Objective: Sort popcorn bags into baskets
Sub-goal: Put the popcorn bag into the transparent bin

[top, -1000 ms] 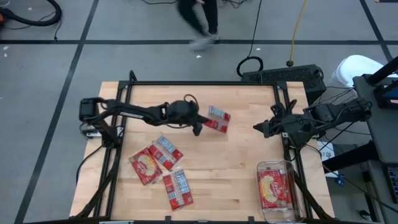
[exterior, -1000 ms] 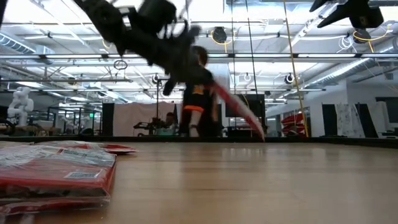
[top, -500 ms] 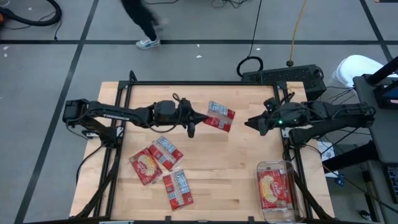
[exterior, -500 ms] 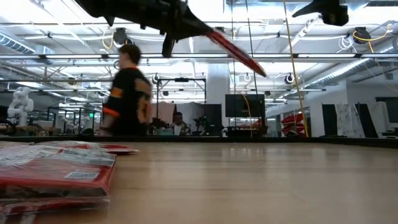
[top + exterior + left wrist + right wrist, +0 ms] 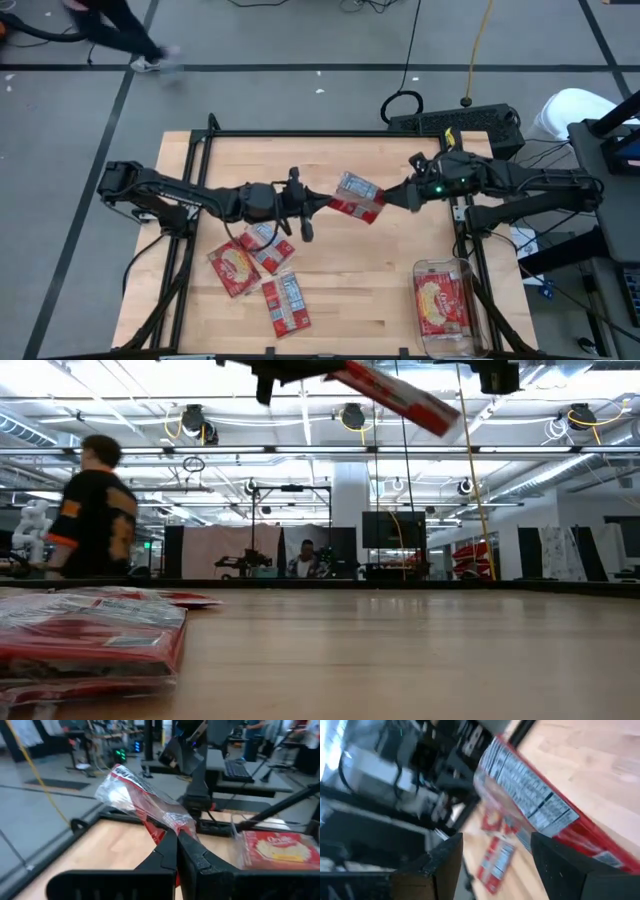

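Left gripper point(image 5: 322, 203): jaws fully closed on the near edge of one popcorn bag point(image 5: 358, 197). The left wrist view shows both fingers point(image 5: 167, 856) pressed together over the bag's red edge, with its crinkled clear end projecting forward and upward. The bag is held well above the desk point(image 5: 380, 260), over the desk's middle, tilted; in the low view it appears near the top of the picture as a slanted red strip point(image 5: 395, 395).

Right gripper point(image 5: 398, 197): jaws part open, one finger point(image 5: 442, 862) to each side of the far end of the same bag. The right wrist view shows the bag's white printed panel point(image 5: 530, 802) lying between the two fingers. Whether either finger touches the bag cannot be determined. The two grippers face each other across the bag, the left arm reaching in from the desk's left side, the right arm from its right.

Remaining popcorn bags: three lie flat on the desk's left front area, below the left arm. Two point(image 5: 252, 258) overlap; the third point(image 5: 285, 305) lies just beside them toward the front edge.

Basket point(image 5: 446, 308): a clear plastic bin at the desk's right front corner, containing one bag, popcorn picture facing up.

Surroundings: a person point(image 5: 92, 515) is in the room beyond the desk, at the left of the low view.
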`<act>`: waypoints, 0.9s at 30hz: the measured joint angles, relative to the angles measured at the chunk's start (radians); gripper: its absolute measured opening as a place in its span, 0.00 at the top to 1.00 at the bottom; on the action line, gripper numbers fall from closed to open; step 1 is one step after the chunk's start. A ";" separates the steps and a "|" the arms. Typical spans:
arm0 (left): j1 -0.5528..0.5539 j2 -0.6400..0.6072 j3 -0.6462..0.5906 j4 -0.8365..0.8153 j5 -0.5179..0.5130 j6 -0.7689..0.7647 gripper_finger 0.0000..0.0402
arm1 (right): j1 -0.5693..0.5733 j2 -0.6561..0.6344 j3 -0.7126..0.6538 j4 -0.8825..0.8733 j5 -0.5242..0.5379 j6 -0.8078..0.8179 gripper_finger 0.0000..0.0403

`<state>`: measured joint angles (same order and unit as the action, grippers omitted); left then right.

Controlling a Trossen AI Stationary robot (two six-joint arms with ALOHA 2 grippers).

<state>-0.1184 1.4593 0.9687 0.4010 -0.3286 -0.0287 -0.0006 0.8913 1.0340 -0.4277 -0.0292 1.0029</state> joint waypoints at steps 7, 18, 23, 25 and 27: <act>-0.021 0.000 0.160 -0.222 -0.056 0.100 1.00 | -0.019 -0.002 0.000 0.086 0.025 0.172 0.44; -0.020 0.000 0.365 -0.580 -0.332 0.286 1.00 | -0.018 0.012 0.000 0.175 0.110 0.394 0.44; -0.020 0.000 0.380 -0.598 -0.433 0.365 1.00 | 0.024 0.043 0.000 0.186 0.156 0.493 0.44; -0.020 0.000 0.380 -0.598 -0.434 0.389 1.00 | 0.044 0.064 0.000 0.209 0.173 0.501 0.44; -0.020 0.000 0.380 -0.603 -0.433 0.398 1.00 | 0.061 0.087 0.000 0.258 0.186 0.471 0.44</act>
<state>-0.1381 1.4590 1.3487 -0.2020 -0.7615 0.3689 0.0601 0.9783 1.0340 -0.1699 0.1570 1.4741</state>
